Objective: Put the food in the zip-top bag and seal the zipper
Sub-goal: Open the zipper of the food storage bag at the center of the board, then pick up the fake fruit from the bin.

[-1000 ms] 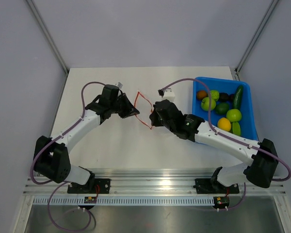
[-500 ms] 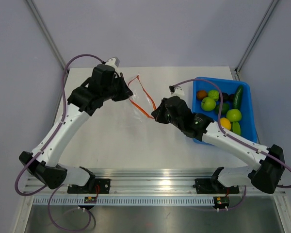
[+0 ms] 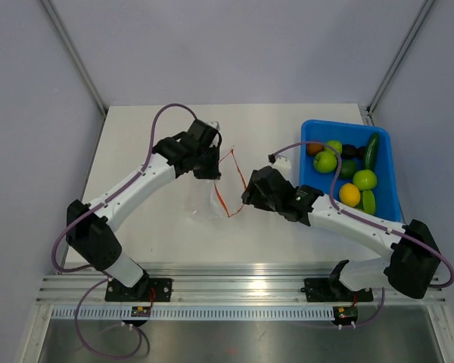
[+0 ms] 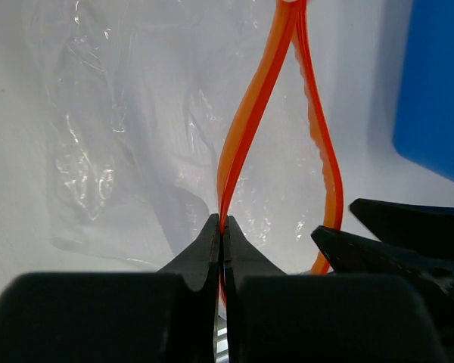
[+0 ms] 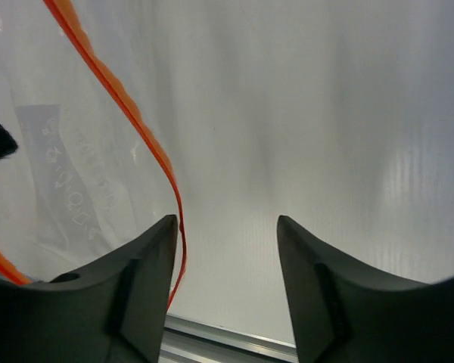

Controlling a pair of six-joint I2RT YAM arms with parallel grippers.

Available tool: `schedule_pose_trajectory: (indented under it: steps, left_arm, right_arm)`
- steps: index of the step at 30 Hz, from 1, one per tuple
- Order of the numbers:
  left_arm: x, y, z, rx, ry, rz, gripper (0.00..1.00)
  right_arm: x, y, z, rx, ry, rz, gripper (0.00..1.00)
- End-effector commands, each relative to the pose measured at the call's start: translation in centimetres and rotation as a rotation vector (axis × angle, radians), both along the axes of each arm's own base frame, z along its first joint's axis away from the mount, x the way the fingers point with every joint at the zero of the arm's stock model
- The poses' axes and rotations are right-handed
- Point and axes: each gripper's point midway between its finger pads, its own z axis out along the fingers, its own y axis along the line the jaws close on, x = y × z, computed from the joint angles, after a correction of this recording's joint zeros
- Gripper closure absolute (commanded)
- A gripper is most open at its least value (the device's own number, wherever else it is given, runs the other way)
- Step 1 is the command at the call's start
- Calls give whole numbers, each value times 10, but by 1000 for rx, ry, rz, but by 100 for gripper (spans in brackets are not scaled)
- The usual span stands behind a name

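While your left pincer [image 4: 222, 227] is clamped shut on one lip of the zipper [image 4: 246, 121], the other lip bows away from it, so the mouth of the zip-top bag [image 3: 204, 203] stands open as a narrow loop. That loop runs roughly near to far across the middle of the worktop [image 3: 159, 128], between the two arms, and its free lip lies just left of your right pincer [image 3: 246, 198].

The right pincer's jaws are spread with nothing between them. In its wrist view the orange strip passes right against the inner edge of one finger but is not gripped.

The food [image 3: 365, 179] sits in the blue tray [image 3: 390, 162] at the right, well apart from the bag. The right arm is much the nearer one to it, so I'd judge that arm should fetch it while the left holds the mouth up.

The bag itself is thin, clear and crinkled, with its body slumped on the worktop to the left of the strip. It looks empty, and it will likely sag or fold if you nudge it.
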Motion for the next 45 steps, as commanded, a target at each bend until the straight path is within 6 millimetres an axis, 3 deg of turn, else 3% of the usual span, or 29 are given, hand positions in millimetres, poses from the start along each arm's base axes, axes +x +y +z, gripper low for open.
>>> schedule_pose_trajectory:
  steps: [1,3,7,8,9,12,13,15,16,24,28,32,39,45]
  left_arm:
    - [6,-19,18,-44,-56,-47,100]
    - [9,-24,17,-54,-53,-47,100]
    - [10,-32,17,-81,-47,-57,100]
    - [11,-35,18,-91,-50,-58,100]
    - [11,-36,18,-100,-46,-64,100]
    - [10,-37,17,-107,-44,-66,100]
    - [10,-37,17,-107,-46,-67,100]
    - [9,-39,16,-116,-43,-70,100]
    - [10,-41,16,-120,-42,-73,100]
    - [6,-42,17,-130,-40,-95,100]
    - [5,-44,18,-136,-40,-105,100]
    - [6,-45,16,-135,-35,-110,100]
    - [8,-46,13,-124,-25,-117,100]
    - [8,-47,10,-119,-19,-114,100]
  right_arm:
    - [7,-32,59,-15,-156,-60,33]
    - [9,-62,90,-77,-249,-116,27]
    - [18,-134,120,-206,-330,-275,24]
    - [19,-152,122,-242,-335,-311,24]
    - [24,-185,120,-281,-312,-399,24]
    - [25,-229,120,-315,-279,-482,24]
    - [28,-259,116,-324,-254,-565,24]
    - [38,-270,110,-304,-234,-553,22]
    - [46,-285,99,-284,-188,-582,21]
    - [126,-293,62,-190,-146,-488,11]
    - [152,-298,26,-180,-83,-459,10]
    - [168,-296,7,-184,-60,-403,6]
    - [198,-299,-9,-223,-61,-343,5]
    - [205,-291,-37,-206,-5,-281,5]
